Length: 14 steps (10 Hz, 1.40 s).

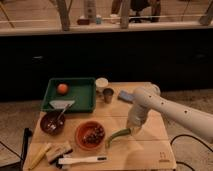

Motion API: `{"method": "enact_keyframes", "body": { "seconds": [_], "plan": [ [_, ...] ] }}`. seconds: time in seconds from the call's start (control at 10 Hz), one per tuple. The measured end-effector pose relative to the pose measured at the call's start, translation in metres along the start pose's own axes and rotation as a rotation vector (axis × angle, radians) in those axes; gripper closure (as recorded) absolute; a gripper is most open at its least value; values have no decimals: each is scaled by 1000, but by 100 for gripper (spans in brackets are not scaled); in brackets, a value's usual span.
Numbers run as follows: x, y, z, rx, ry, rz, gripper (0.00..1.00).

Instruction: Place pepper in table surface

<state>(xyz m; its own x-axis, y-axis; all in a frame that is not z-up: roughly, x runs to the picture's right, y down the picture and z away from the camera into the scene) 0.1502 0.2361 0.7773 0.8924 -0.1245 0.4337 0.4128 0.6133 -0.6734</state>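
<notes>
The green chili pepper is slim and curved and sits low over the light tan plank tabletop, just right of the orange plate. I cannot tell if it rests on the wood. My gripper is at the end of the white arm that reaches in from the right. It is right at the pepper's upper right end, and I cannot tell whether it touches the pepper.
A green tray with an orange ball stands at the back left. A white cup, a metal cup and a blue item stand behind the arm. An orange plate, a brown bowl with a spoon, yellow sticks and a white utensil fill the front left. A small dark mark is near the front right corner.
</notes>
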Motion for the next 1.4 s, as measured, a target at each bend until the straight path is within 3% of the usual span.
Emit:
{"method": "enact_keyframes", "body": {
  "seconds": [0.3, 1.4],
  "plan": [
    [3, 5, 2, -2, 7, -12, 20],
    [5, 10, 5, 14, 26, -50, 20]
  ]
}}
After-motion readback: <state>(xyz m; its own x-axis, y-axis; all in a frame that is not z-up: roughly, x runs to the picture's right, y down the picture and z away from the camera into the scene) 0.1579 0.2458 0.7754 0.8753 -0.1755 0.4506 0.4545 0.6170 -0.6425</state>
